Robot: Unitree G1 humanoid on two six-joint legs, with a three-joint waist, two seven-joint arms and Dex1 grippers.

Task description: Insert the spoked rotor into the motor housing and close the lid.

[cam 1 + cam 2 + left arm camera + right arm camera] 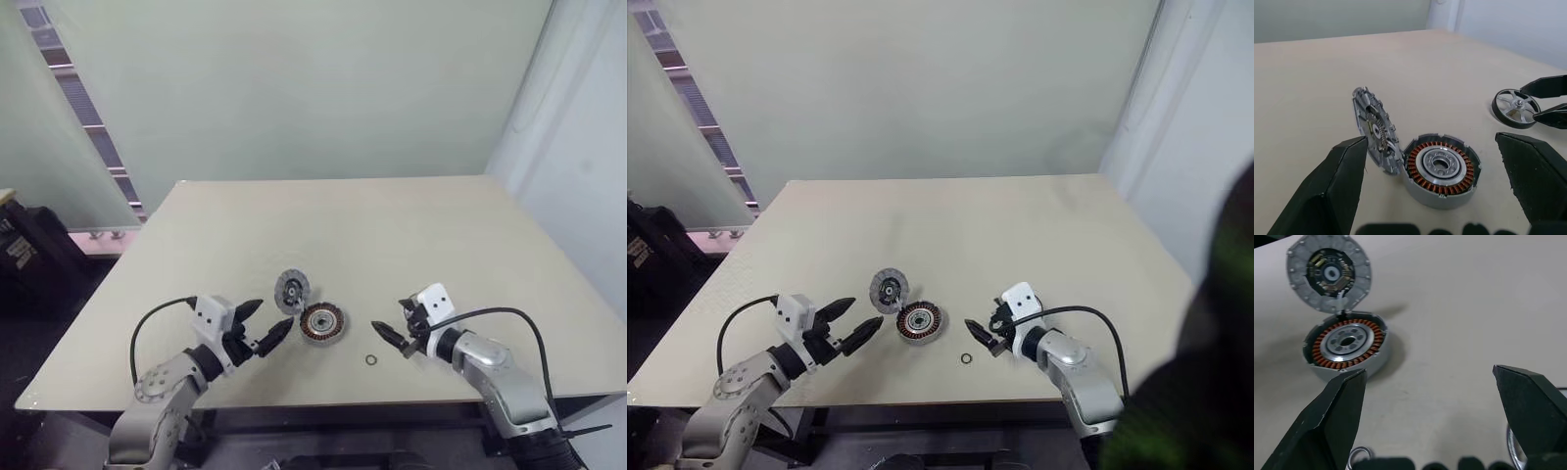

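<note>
The motor housing (321, 323), a silver puck with copper windings around a silver centre, sits on the table near its front edge. Its round lid (292, 289) stands tilted open on the far-left side of the housing, with its inner face showing (1328, 271). The spoked rotor (1516, 107) lies flat on the table at the tips of my right gripper (390, 328), which is open; a bit of its rim (1512, 450) shows by one finger. My left gripper (265, 325) is open just left of the housing, with nothing between its fingers.
A tiny silver ring (371, 360) lies on the table in front of the housing, toward my right gripper. The beige table (343, 225) runs far back to a pale wall. Dark equipment (29, 255) stands off the left edge.
</note>
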